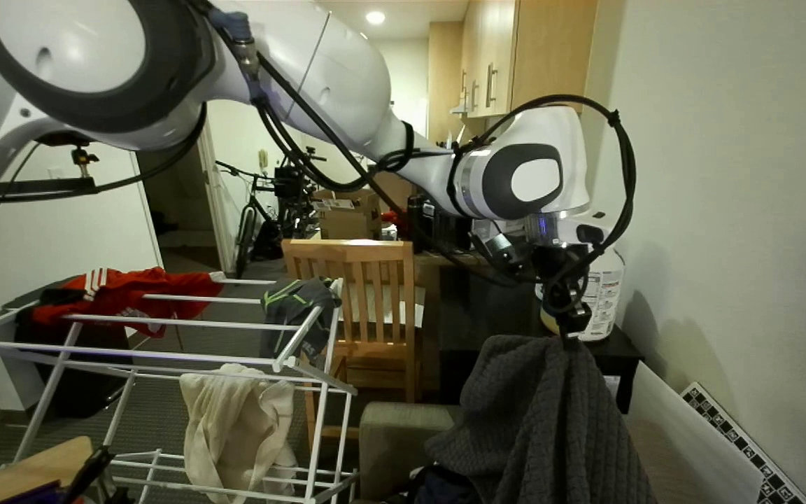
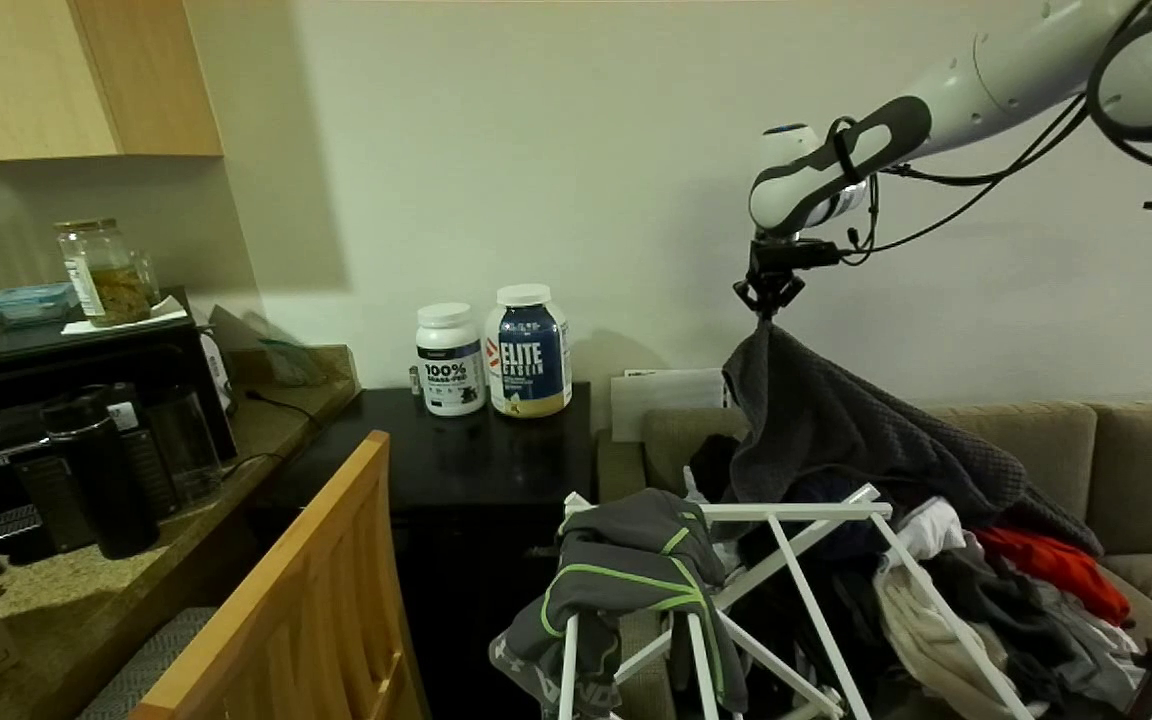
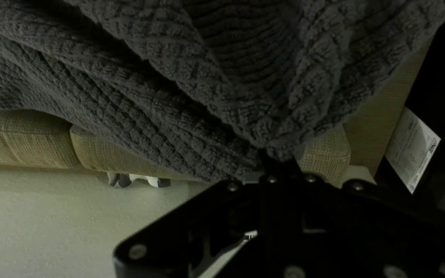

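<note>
Claw (image 2: 766, 312) is clenching a gathered peak of dark gray towel (image 2: 836, 420); jaws are standing practically together, only bunched cloth pinching between the tips in the wrist view. Corner or mid-edge: can't tell. Claw is pointing down, presumably so cloth is hanging free below it. Single pinch point is probably why the towel is falling in long, steep folds instead of lying flat.

Towel is hanging over the couch (image 2: 1016, 435), peak sitting higher than the couch back; in an exterior view its lower part is slanting right and meeting the clothes heap (image 2: 996, 600), with red clothing (image 2: 1056, 570) just beside its tail. Heap is likely bearing some weight there.

Same view, near side of towel: white drying rack (image 2: 796, 512) is standing in front of the couch. Gray garment (image 2: 636, 570) with green lines is draping over one end; striped red garment (image 1: 137, 281) and cream cloth (image 1: 235, 413) are hanging on bars, apparently for drying.

Left of claw, far side by the wall (image 2: 536, 150): white tub (image 2: 450, 360) and bigger blue-labelled tub (image 2: 528, 350) are standing upright on a black cabinet (image 2: 496, 470), likely pushed back out of the way. Wooden chair (image 2: 346, 570) is standing near, left of rack. Farther left, glass jar (image 2: 106, 285) is sitting on a dark appliance (image 2: 156, 385).
</note>
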Robot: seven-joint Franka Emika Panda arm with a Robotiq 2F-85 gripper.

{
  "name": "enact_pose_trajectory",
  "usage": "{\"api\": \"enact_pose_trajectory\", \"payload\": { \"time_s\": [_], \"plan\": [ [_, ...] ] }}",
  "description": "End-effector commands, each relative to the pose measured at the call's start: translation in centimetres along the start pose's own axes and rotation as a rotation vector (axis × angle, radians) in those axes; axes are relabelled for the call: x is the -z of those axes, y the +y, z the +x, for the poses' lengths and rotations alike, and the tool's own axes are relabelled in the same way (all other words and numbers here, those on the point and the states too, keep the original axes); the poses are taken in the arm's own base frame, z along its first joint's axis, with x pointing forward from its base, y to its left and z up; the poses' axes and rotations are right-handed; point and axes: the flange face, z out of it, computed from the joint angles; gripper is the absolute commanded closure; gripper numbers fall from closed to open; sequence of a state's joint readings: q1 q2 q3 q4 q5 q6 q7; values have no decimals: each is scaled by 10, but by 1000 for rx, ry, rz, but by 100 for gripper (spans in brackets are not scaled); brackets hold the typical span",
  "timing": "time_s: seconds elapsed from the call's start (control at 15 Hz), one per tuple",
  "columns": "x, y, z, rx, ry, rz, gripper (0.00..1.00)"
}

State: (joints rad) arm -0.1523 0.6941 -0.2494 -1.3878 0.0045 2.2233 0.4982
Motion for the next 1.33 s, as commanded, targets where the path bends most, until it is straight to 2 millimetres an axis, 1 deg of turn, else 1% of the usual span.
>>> {"api": "enact_pose_trajectory", "payload": {
  "time_s": [0.0, 0.2, 0.33, 0.4, 0.47, 0.6, 0.73, 0.87, 1.0, 1.13, 1.27],
  "plan": [
    [8, 8, -14, 36, -93, 45, 99],
    [3, 11, -27, 64, -152, 44, 99],
    [-2, 8, -36, 81, -168, 40, 99],
    [-5, 6, -40, 97, -164, 31, 70],
    [-7, 5, -43, 104, -165, 27, 69],
    [-13, 12, -48, 126, -161, 16, 57],
    [-21, 23, -55, 158, -165, 2, 45],
    [-29, 39, -63, 197, -164, -7, 32],
    [-39, 62, -70, 224, -165, -23, 19],
    [-52, 89, -78, 248, -174, -53, 5],
    [-65, 116, -86, 260, -190, -87, 0]
  ]
}}
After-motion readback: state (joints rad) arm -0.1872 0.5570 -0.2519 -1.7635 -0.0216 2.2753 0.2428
